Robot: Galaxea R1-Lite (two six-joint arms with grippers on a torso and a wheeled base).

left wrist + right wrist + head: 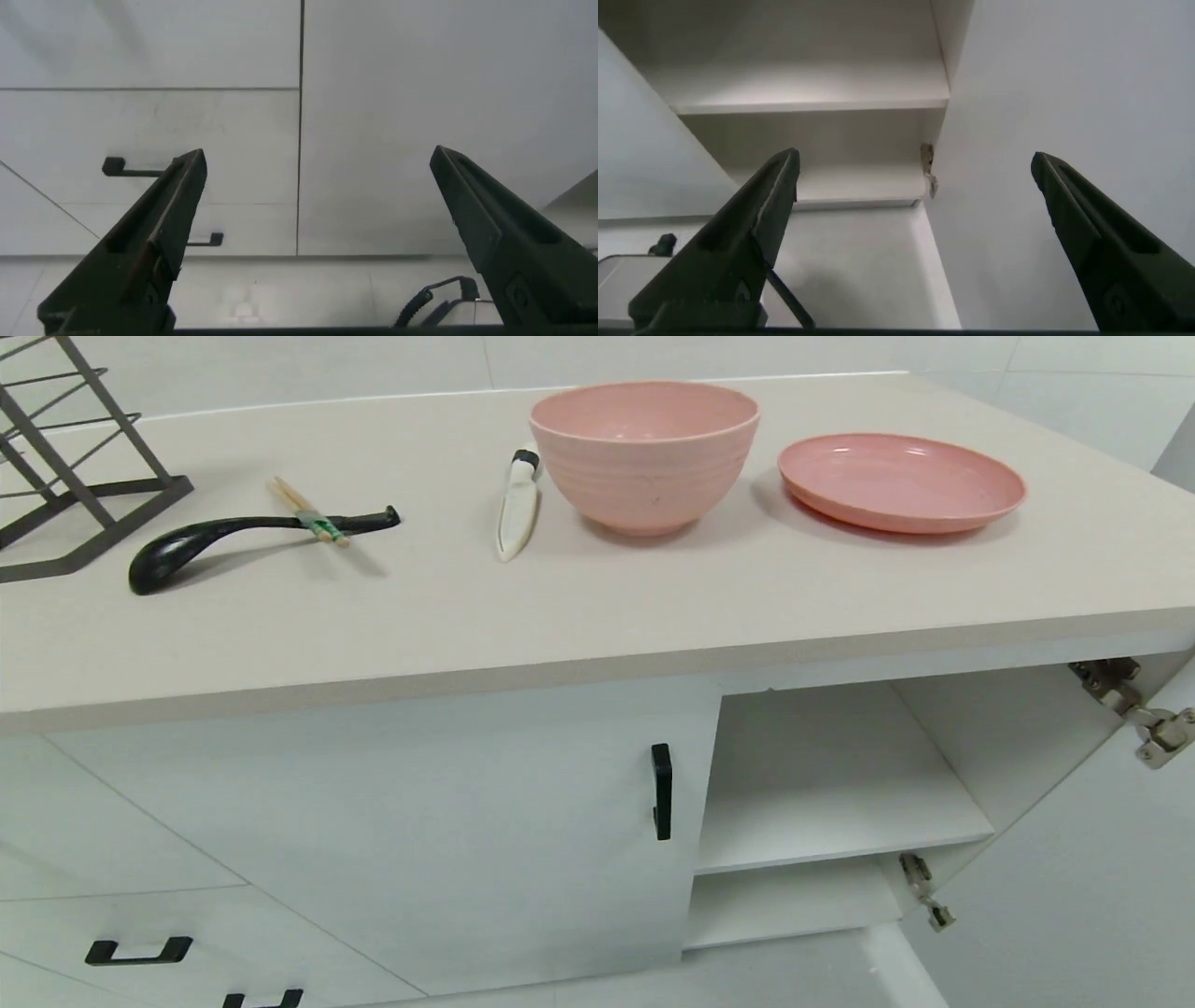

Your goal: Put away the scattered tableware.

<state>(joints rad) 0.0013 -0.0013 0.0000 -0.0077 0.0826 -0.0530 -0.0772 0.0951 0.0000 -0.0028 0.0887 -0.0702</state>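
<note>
Low down, holds the left tool point(316, 154) spread wide open and empty, facing white drawer fronts point(149, 56) with black handles point(140, 170). Holds the right tool point(913, 157) likewise wide open, gripping nothing, facing the open cupboard compartment, with a white shelf point(813, 105) across it and a small metal hinge point(927, 168) at the side wall. From the head view, shows that same compartment below the right part of the table point(597, 616), its door point(1074, 896) swung open to the right, and beside it a closed door with a black vertical handle point(661, 791). Finds all the tableware up on the pale table. Toward the right, a pink plate point(901, 481) lying flat, and just beside it a pink bowl point(644, 453) standing upright. Close to the bowl's left, a white knife point(518, 504) with a dark band near one end. Farther left, a black spoon point(233, 537) with a pair of chopsticks point(308, 511) lying across its handle. At the far left corner, a dark wire rack point(75, 476).
</note>
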